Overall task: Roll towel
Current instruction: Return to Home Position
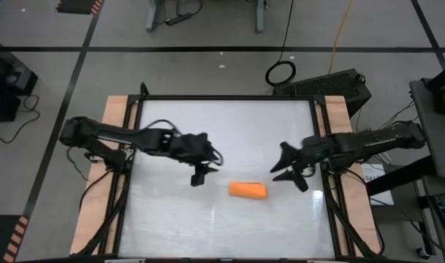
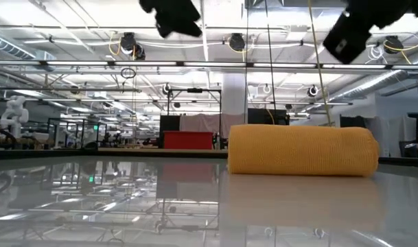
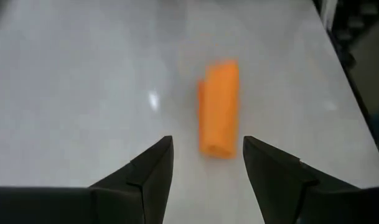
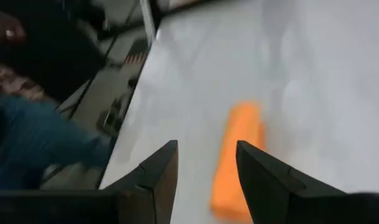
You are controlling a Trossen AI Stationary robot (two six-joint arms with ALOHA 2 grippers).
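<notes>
The orange towel (image 1: 248,191) lies rolled into a short tube on its side on the white table (image 1: 222,124), a little right of centre and toward the near edge; it also shows in the low view (image 2: 302,151) and both wrist views (image 3: 219,109) (image 4: 236,158). My left gripper (image 1: 200,175) hangs open above the table, left of the roll. My right gripper (image 1: 291,174) hangs open to the roll's right. Neither touches it.
Black rails and wooden side strips (image 1: 114,117) frame the table. A person in blue trousers (image 4: 33,143) stands beyond one table edge. Bare table surface lies on all sides of the roll.
</notes>
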